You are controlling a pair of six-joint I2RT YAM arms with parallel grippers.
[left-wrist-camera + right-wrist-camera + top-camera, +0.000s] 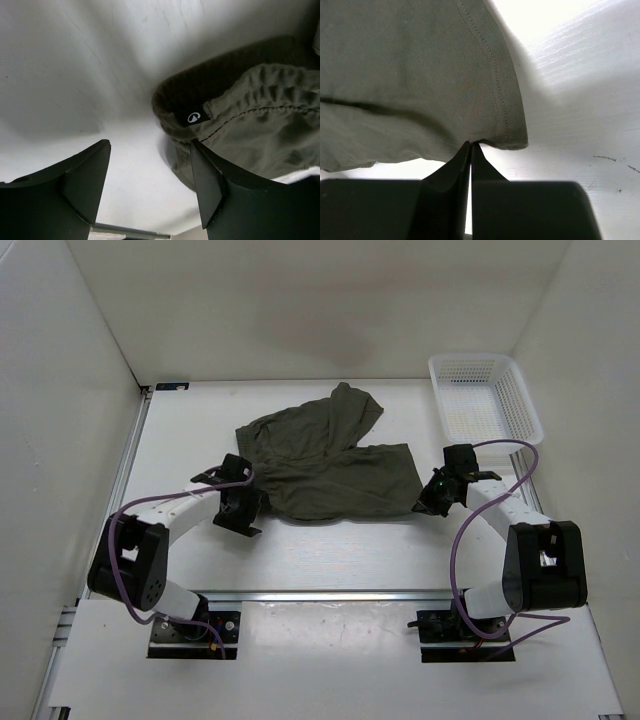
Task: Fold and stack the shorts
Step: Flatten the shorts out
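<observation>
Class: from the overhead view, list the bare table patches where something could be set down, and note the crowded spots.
Free: the near strip of table between the shorts and the near rail; the far left corner beside the left wall. Crowded: the right side, where the right tool and basket sit close.

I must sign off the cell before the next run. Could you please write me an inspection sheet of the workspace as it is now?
Surface: white table, faint scratches.
Job's things: shorts lie spread and rumpled, not yet folded.
Clutter: white mesh basket at the far right corner.
Grippers: left pincer open at the waistband edge, gripping nothing; right pincer shut on a leg hem.
Cables: purple cables loop along both arms, off the cloth.
Surroundings: white walls; nothing else seen.
</observation>
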